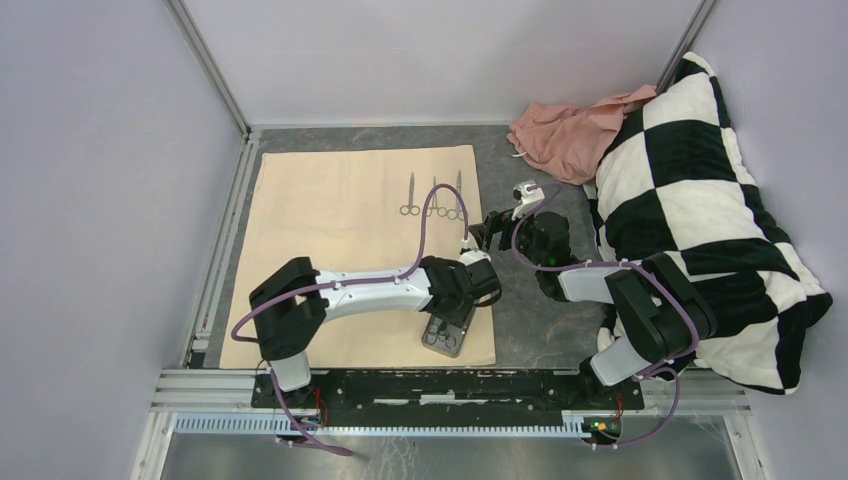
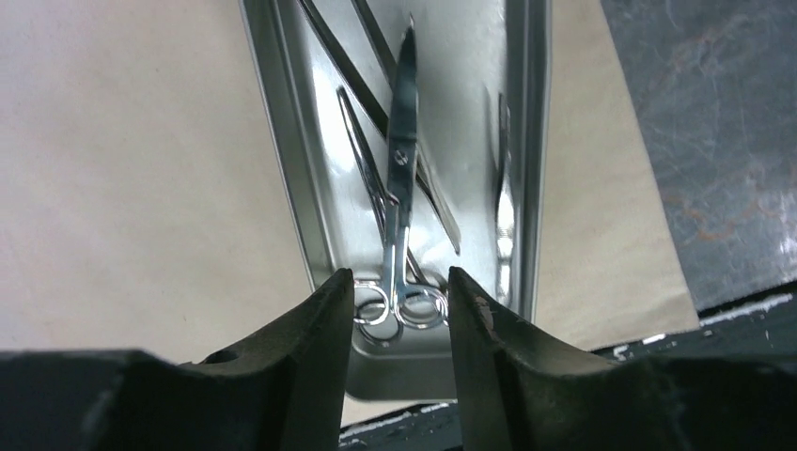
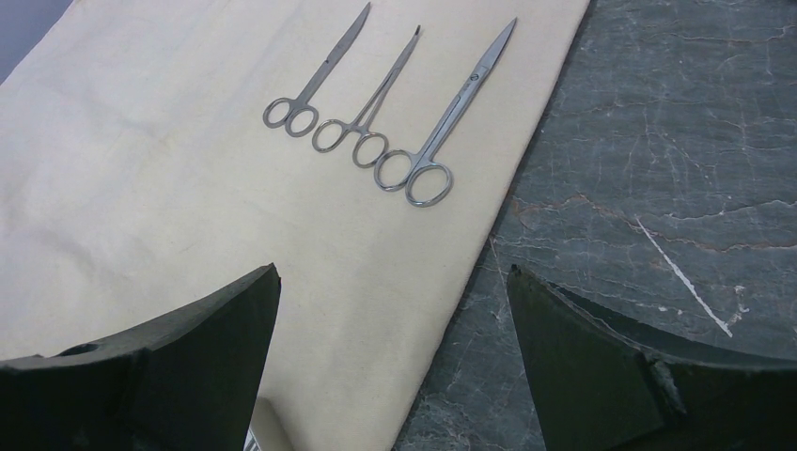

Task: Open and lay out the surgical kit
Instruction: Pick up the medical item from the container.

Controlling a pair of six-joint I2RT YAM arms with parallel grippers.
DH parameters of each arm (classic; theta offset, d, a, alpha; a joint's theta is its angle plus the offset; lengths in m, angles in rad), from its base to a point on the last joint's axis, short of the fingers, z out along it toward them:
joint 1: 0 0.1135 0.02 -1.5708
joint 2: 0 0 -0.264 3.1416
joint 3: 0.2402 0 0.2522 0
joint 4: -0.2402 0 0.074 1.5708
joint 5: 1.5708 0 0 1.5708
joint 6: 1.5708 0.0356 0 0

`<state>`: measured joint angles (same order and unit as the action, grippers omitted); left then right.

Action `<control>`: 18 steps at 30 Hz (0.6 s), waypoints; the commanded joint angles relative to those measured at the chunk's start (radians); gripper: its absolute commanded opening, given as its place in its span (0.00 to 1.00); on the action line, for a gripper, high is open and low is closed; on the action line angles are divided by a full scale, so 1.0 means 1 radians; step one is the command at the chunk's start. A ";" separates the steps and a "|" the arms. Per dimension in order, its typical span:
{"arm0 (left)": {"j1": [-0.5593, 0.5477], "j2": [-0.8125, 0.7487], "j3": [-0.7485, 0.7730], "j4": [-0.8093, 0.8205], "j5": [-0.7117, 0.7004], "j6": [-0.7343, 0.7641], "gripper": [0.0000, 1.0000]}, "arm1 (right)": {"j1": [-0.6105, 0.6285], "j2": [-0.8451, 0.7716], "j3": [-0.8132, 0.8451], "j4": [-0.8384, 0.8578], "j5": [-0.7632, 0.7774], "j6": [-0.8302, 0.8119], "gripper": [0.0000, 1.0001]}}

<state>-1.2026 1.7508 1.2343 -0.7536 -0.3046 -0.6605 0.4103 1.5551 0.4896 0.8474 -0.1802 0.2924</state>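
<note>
The kit's beige cloth wrap (image 1: pixel 340 240) lies spread flat on the table. Three silver scissor-handled instruments (image 1: pixel 435 197) sit in a row near its far right corner: scissors (image 3: pixel 320 75), forceps (image 3: pixel 371 103) and longer scissors (image 3: pixel 451 103). The steel tray (image 1: pixel 436 346) rests at the cloth's near right corner. My left gripper (image 2: pixel 401 277) hangs over the tray (image 2: pixel 273 113), open about halfway. Its fingertips flank the ring handles of a pair of scissors (image 2: pixel 402 160) lying on other instruments. My right gripper (image 3: pixel 393 272) is wide open and holds nothing, low over the cloth's right edge (image 1: pixel 485 235).
A crumpled pink cloth (image 1: pixel 570 125) lies at the back right. A black-and-white checkered cushion (image 1: pixel 700 200) fills the right side beside the right arm. Bare dark marbled tabletop (image 3: pixel 658 141) runs right of the wrap. A metal rail (image 1: pixel 450 385) borders the near edge.
</note>
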 commanded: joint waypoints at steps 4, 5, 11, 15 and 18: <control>0.061 0.061 0.057 0.071 0.024 0.114 0.41 | 0.000 0.009 0.032 0.028 -0.008 0.009 0.98; 0.067 0.070 0.060 0.071 0.022 0.120 0.41 | 0.001 0.010 0.033 0.027 -0.008 0.007 0.98; 0.076 0.107 0.079 0.086 0.048 0.146 0.41 | -0.001 0.014 0.036 0.023 -0.011 0.006 0.98; 0.077 0.122 0.071 0.096 0.061 0.147 0.41 | -0.001 0.014 0.038 0.021 -0.013 0.006 0.98; 0.077 0.132 0.063 0.097 0.055 0.148 0.37 | -0.001 0.016 0.040 0.021 -0.015 0.005 0.98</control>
<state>-1.1278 1.8599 1.2770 -0.6895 -0.2565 -0.5526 0.4103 1.5642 0.4934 0.8444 -0.1829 0.2920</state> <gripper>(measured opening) 0.392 0.979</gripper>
